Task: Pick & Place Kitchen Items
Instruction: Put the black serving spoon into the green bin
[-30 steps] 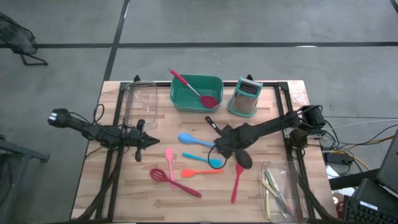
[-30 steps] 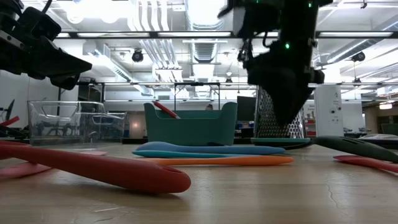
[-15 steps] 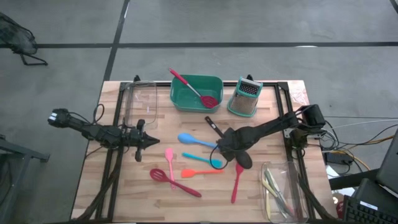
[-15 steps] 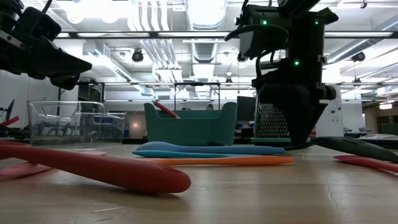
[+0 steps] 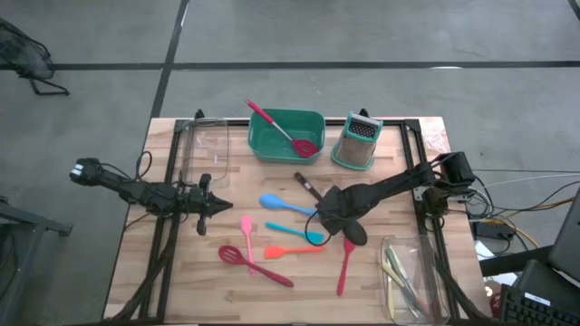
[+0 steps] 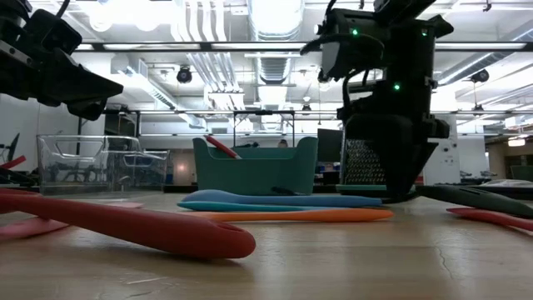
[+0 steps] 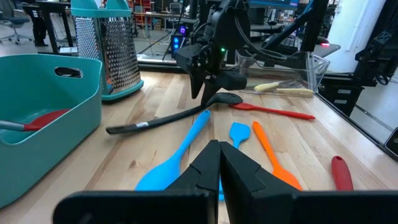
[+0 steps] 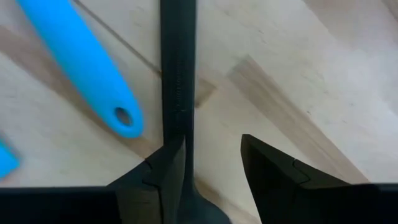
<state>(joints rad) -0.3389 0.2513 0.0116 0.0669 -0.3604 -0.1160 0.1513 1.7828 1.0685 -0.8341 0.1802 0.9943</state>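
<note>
The black ladle (image 5: 313, 192) lies flat on the table's middle, its bowl (image 5: 355, 233) toward the near right. My right gripper (image 5: 324, 215) is down at the table, open. Its fingers stand on either side of the ladle's handle (image 8: 177, 74) close to the bowl, as the left wrist view (image 7: 204, 90) also shows. My left gripper (image 5: 222, 206) is shut and empty, above the table's left part. A blue spoon (image 5: 276, 203), a light blue spatula (image 5: 304, 234), an orange spatula (image 5: 288, 251), a pink spatula (image 5: 246, 226) and two red utensils (image 5: 258, 264) (image 5: 344, 267) lie flat around the ladle. My right gripper comes from above, pointing down, with its fingers across the ladle's handle. One finger (image 8: 163, 171) lies against the side of the handle (image 8: 181, 146) near the bowl. The other finger (image 8: 267, 168) stands apart from it. The ladle lies on the table.
The teal tub (image 5: 272, 145) with a red spatula (image 5: 285, 134) and the steel grater (image 5: 356, 143) stand at the far edge. A clear box (image 5: 204, 145) is at the far left. Another clear box (image 5: 412, 272) at the near right holds yellow utensils.
My right gripper has gone down onto the table over the ladle's handle and a little toward the near edge. The free end of the ladle's handle has swung slightly toward the table's left, and the bowl has stayed in place.
</note>
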